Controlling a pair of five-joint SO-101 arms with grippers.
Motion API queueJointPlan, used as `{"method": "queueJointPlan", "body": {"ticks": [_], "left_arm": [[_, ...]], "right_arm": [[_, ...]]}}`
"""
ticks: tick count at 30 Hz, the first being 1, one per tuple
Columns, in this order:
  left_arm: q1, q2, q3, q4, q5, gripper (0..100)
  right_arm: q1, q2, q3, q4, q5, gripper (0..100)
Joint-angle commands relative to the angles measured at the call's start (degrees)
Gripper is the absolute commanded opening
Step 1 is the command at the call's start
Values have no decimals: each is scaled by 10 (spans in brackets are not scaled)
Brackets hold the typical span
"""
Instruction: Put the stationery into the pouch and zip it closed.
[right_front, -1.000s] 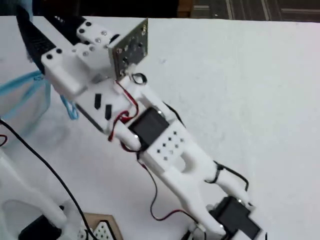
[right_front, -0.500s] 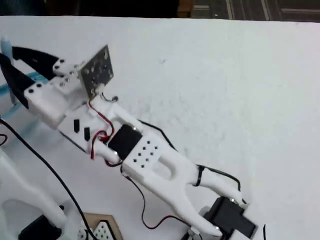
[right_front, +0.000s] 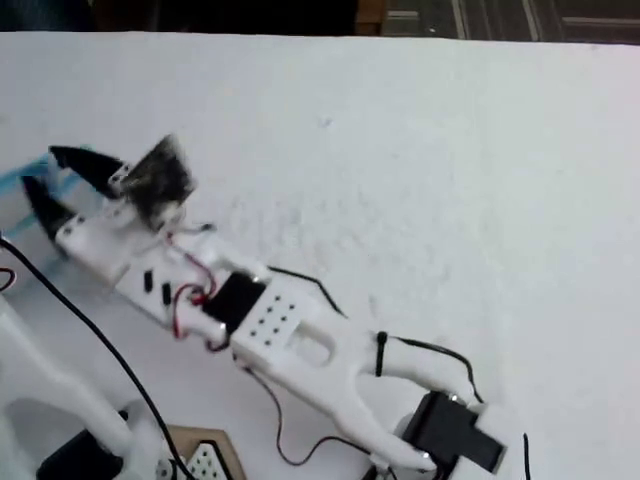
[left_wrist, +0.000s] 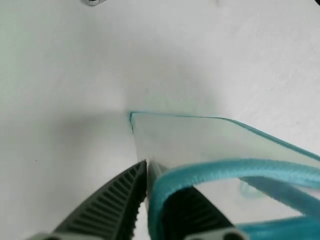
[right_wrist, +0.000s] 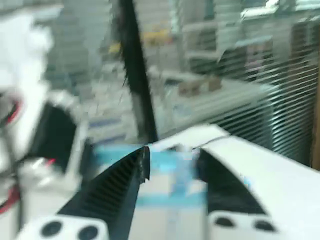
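The left gripper (left_wrist: 152, 176) pinches the edge of the pouch (left_wrist: 200, 142) — the right gripper (right_front: 38, 168) (spread apart) hovers beside it. Judging so, filling or zipping remains; its contents I cannot tell.

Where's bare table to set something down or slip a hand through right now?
Free: the wide white table between the outstretched right arm and the far edge, out to the right side. Crowded: the left side, where that arm's open tool sits at the pouch, and the near-left corner with the other arm and a black cable.
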Motion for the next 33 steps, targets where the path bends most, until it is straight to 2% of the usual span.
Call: {"method": "queueJointPlan", "body": {"ticks": [1, 5, 13, 18, 21, 25, 26, 28, 33], "left_arm": [[3, -27, -4, -14, 2, 22], [3, -27, -5, -14, 2, 22], [3, -27, -4, -14, 2, 22], [3, -27, -4, -14, 2, 22], [4, -27, -4, -14, 2, 22], [14, -27, -4, -14, 2, 22], [25, -27, -4, -14, 2, 22], [49, -28, -8, -13, 2, 22], [116, -28, -29, -14, 2, 22]], "right_arm": [[-25, -7, -5, 16, 30, 300], [-15, -8, -18, 24, 29, 301], [101, -71, -53, 141, 28, 301], [142, -154, 10, 222, 28, 300], [151, -192, 94, 222, 28, 255], [151, -187, 186, 158, 28, 13], [151, -179, 196, 139, 28, 14], [151, -161, 197, 120, 28, 79], [148, -104, 169, 117, 28, 91]]}}
